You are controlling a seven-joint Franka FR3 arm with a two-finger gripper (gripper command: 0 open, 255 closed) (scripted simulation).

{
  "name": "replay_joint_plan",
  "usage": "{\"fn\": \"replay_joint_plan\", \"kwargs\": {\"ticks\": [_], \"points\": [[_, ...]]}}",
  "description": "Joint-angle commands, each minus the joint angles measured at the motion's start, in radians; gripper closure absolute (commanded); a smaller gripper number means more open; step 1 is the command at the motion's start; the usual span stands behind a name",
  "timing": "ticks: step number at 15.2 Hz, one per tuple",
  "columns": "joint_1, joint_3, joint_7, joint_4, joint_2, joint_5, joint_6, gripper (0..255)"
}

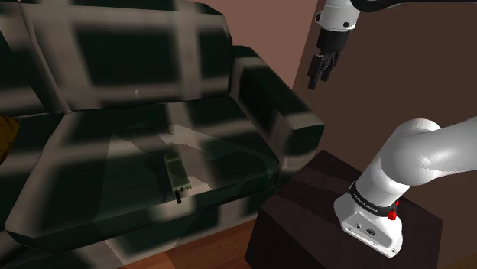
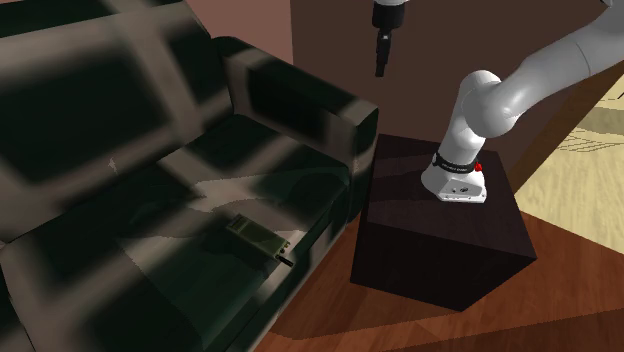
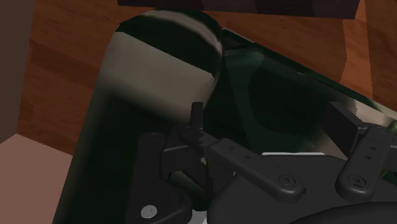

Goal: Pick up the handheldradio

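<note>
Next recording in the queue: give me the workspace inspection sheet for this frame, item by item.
Surface: dark checked sofa; its seat carries the radio.
Job's things: greenish handheld radio lies flat on the seat, dark antenna toward the front edge, not gripped.
Clutter: brownish object cut off at the shoulder view's left edge, cannot identify.
Grippers: claw open, holding nothing, high up roughly over the sofa's armrest, well away from the radio.
Cables: nothing seen.
Surroundings: dark box stand, wood floor, pale rug, brownish wall.
</note>
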Motion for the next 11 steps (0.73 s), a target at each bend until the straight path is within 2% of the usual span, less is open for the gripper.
{"fn": "replay_joint_plan", "kwargs": {"ticks": [1,11], "points": [[0.0,0.0,0.0,0.0,0.0,0.0,0.0,0],[0.052,0.175,0.244,-0.087,0.167,0.132,0.258,0]]}}
